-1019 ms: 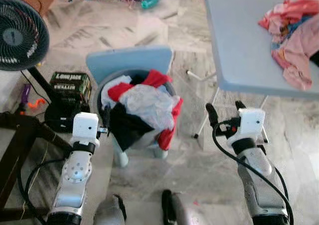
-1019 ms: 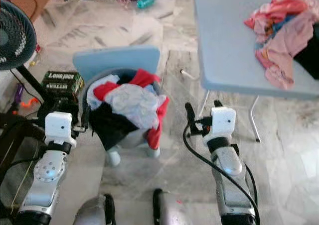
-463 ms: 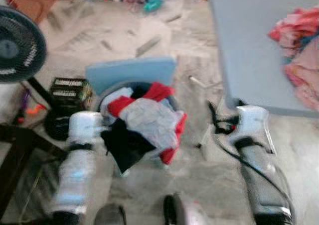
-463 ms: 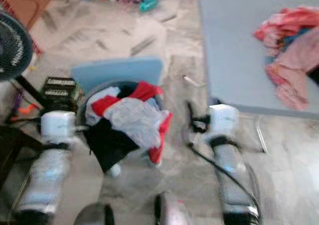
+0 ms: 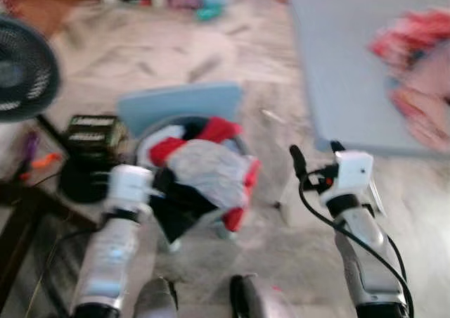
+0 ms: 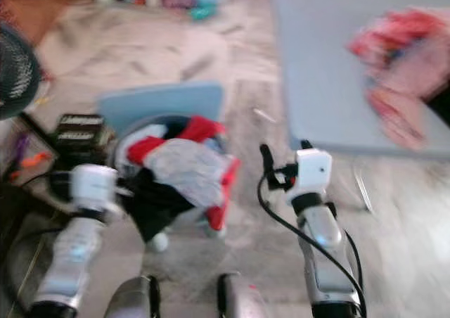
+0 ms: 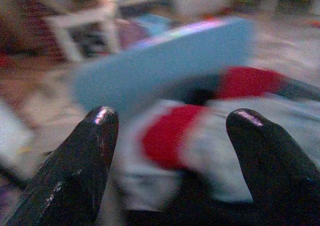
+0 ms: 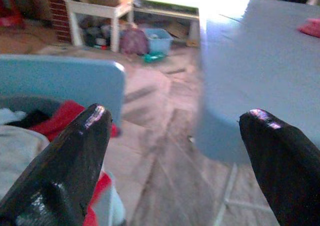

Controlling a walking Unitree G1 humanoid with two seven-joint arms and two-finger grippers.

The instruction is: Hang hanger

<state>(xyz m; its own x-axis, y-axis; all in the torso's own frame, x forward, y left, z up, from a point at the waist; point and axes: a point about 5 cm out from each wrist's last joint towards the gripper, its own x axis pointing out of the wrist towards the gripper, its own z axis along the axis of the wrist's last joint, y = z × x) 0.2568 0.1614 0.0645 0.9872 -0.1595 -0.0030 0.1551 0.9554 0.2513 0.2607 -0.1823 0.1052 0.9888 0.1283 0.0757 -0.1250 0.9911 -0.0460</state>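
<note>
Looking down, the robot sees a pale stone floor all around; the picture is blurry. A big grey-blue table stands on the robot's right, and a heap of pink and red clothes lies on its far right side. A light blue chair stands in the middle of the floor; on its seat sits a round basket stuffed full with a pile of laundry in red, white, grey and black, and some of it hangs over the rim. A black fan stands on the left; near its foot lies a dark box with white letters, just beside the chair. A small orange thing lies on the floor below the fan.

The left gripper is held low by the left side of the basket; its two black fingers are spread wide with nothing between them, and they look at the laundry and the chair back. The right gripper is held up between the basket and the table's near edge; its fingers are wide apart too and hold nothing.

Where the hanger is, I cannot tell.
</note>
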